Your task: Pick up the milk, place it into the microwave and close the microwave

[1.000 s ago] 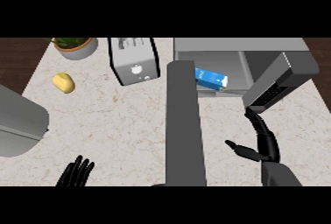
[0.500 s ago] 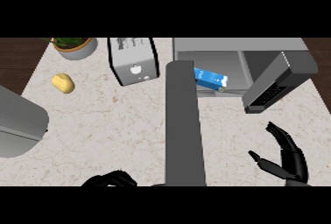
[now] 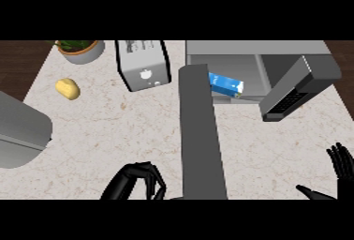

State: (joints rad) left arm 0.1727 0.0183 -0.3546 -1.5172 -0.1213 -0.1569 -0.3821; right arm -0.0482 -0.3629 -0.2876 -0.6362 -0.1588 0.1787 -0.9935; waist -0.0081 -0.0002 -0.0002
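left to right: a yellow fruit-like item (image 3: pixel 67 89), potted plant (image 3: pixel 81 49) and toaster (image 3: pixel 143 70) sit along the back, no part of the job. the left hand (image 3: pixel 136 182) at the lower edge has its fingers curled under and holds nothing, but it is moving right. the milk (image 3: pixel 227 85) already lies inside the microwave (image 3: pixel 256 49) near the front opening, its left end hidden by a grey bar (image 3: pixel 200 140); the microwave door (image 3: pixel 298 91) hangs wide open, and the right hand (image 3: pixel 340 164), low and right of it, has straight spread fingers touching nothing, so closing the door looks like the step left.
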